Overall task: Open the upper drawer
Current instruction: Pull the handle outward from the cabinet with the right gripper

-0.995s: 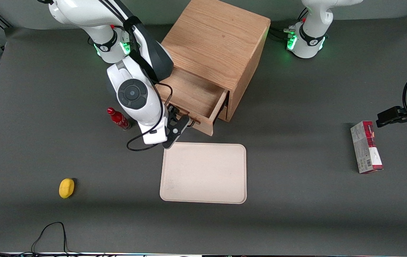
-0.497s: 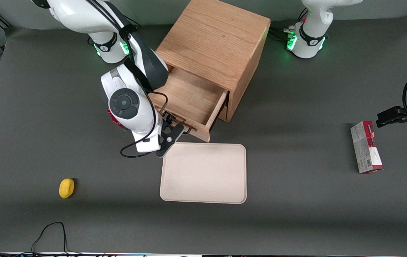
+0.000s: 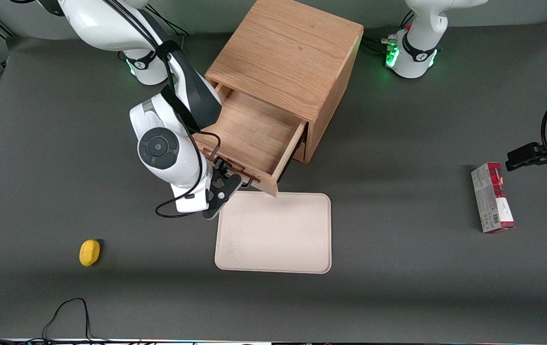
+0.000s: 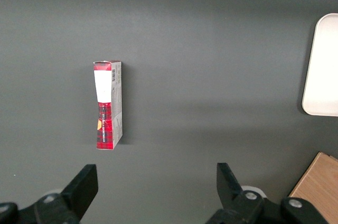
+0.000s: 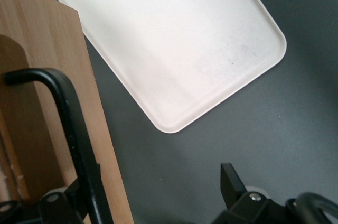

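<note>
The upper drawer [image 3: 250, 128] stands pulled well out of the oak cabinet [image 3: 287, 52], its plain wooden box bare inside. Its front edge [image 5: 50, 44] and black wire handle [image 5: 69, 114] show close in the right wrist view. My right gripper [image 3: 227, 184] [image 5: 156, 188] is at the drawer's front, nearer the front camera than the cabinet. It is open, jaws spread wide, with one finger [image 5: 79, 195] against the handle bar and the other finger [image 5: 231, 180] over bare table. Nothing is clamped between them.
A cream tray [image 3: 273, 232] [image 5: 174, 39] lies just in front of the drawer, its edge close under the drawer front. A yellow fruit [image 3: 89, 252] lies toward the working arm's end. A red-and-white box [image 3: 492, 197] [image 4: 108, 105] lies toward the parked arm's end.
The gripper has moved toward the front camera and the tray, and the upper drawer has slid farther out with it. The arm now hides the red bottle.
</note>
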Tool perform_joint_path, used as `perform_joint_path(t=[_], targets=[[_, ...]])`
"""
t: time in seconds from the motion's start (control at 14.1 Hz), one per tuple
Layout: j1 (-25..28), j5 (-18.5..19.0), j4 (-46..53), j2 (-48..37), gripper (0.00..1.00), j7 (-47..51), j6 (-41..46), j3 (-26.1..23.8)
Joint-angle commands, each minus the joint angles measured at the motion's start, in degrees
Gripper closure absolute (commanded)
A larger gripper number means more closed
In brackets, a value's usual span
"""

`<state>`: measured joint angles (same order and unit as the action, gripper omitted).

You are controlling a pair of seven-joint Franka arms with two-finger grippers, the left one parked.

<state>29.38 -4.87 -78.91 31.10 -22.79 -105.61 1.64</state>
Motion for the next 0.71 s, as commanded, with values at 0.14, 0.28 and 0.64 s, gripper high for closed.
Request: perform_joint_path(t=[0.14,0.28,0.64], targets=[[-1.4,-0.7,5.3,2.8,0.00,-1.4,2.4,-0.2],[-2.3,-0.7,5.8,3.0,0.00,-1.5,2.4,-0.2],[-3.3,-0.4,6.8,3.7,0.00,-1.5,2.5,-0.2]])
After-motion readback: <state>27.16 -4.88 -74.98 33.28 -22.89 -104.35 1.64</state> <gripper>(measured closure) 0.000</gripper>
